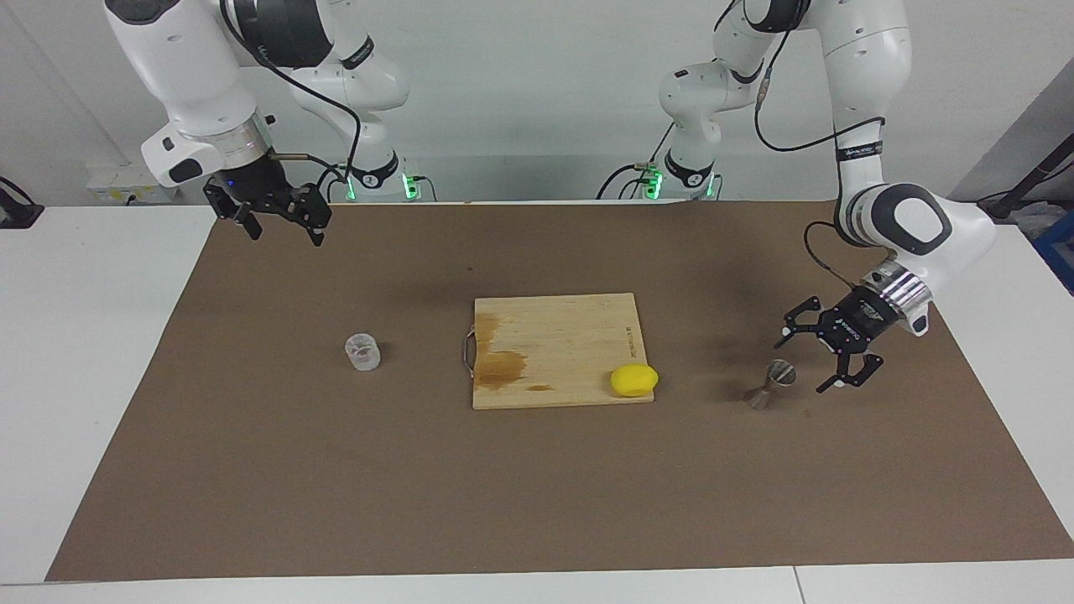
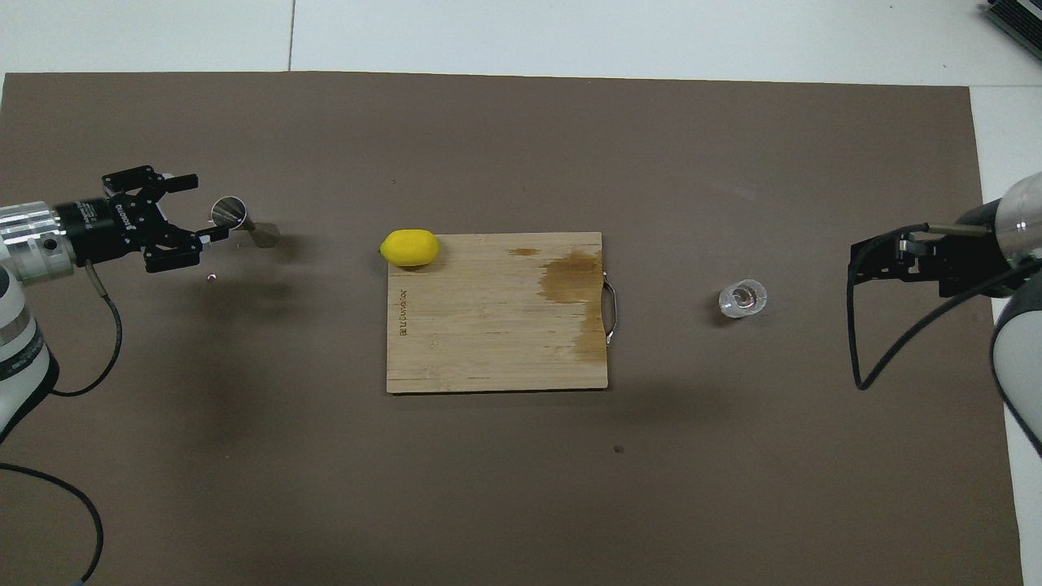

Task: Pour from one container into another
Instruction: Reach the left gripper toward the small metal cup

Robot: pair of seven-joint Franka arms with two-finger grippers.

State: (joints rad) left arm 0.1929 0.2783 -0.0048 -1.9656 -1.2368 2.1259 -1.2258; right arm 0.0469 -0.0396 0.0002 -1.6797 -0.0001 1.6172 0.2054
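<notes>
The clear cup (image 1: 362, 351) (image 2: 742, 299) stands upright on the brown mat, toward the right arm's end of the table. The metal jigger (image 1: 770, 384) (image 2: 244, 224) stands upright on the mat toward the left arm's end. My left gripper (image 1: 804, 362) (image 2: 203, 207) is open and hangs low beside the jigger's top, fingers pointing at it; nothing is held. My right gripper (image 1: 277, 222) (image 2: 863, 259) waits open and empty, raised over the right arm's end of the mat, well away from the cup.
A wooden cutting board (image 1: 558, 335) (image 2: 488, 325) with wet stains lies in the middle of the mat, between cup and jigger. A yellow lemon (image 1: 633, 379) (image 2: 410, 247) sits on the board's corner closest to the jigger.
</notes>
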